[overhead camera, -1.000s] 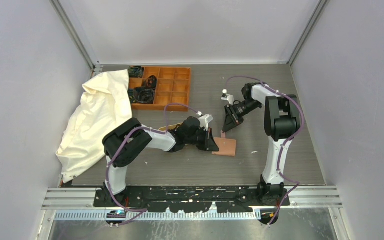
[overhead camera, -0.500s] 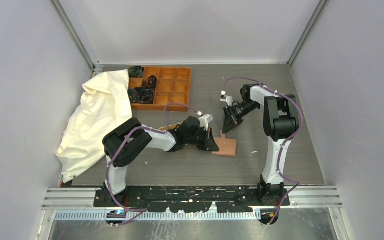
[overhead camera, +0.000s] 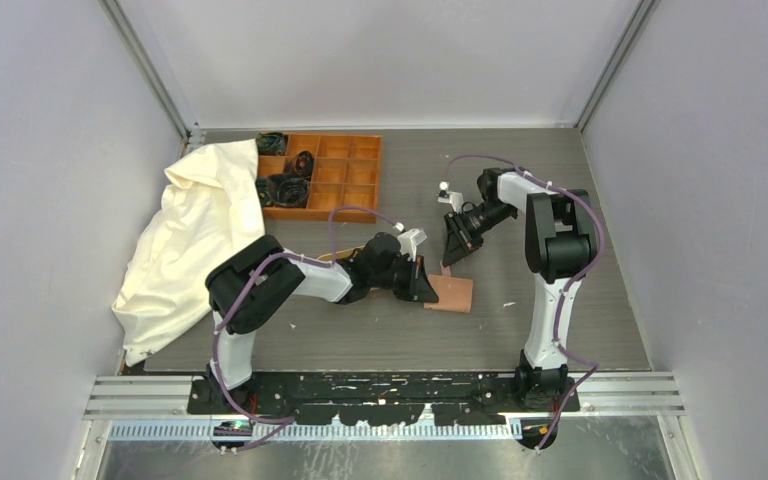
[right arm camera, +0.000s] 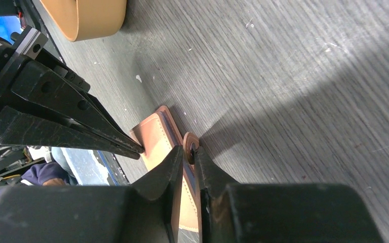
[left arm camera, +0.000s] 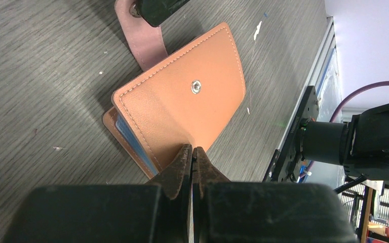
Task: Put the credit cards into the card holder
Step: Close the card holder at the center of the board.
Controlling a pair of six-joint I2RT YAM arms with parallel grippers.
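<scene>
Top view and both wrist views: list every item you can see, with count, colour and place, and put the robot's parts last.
table: one, dark grey wood grain, under everything.
compartment box: one, orange, far left of the table.
dark items: several, black, in the box's left cells.
cloth: one, cream, crumpled at the left, overlapping the box.
wooden tray: one, tan, by the left arm, partly hidden.
card holder: one, reddish-brown, mid-table, cover slightly raised.
credit card: one edge showing, light blue, inside the card holder.
left gripper: one, black, shut, tips pressing the cover's edge.
right gripper: one, black, part open around the card holder's strap.
</scene>
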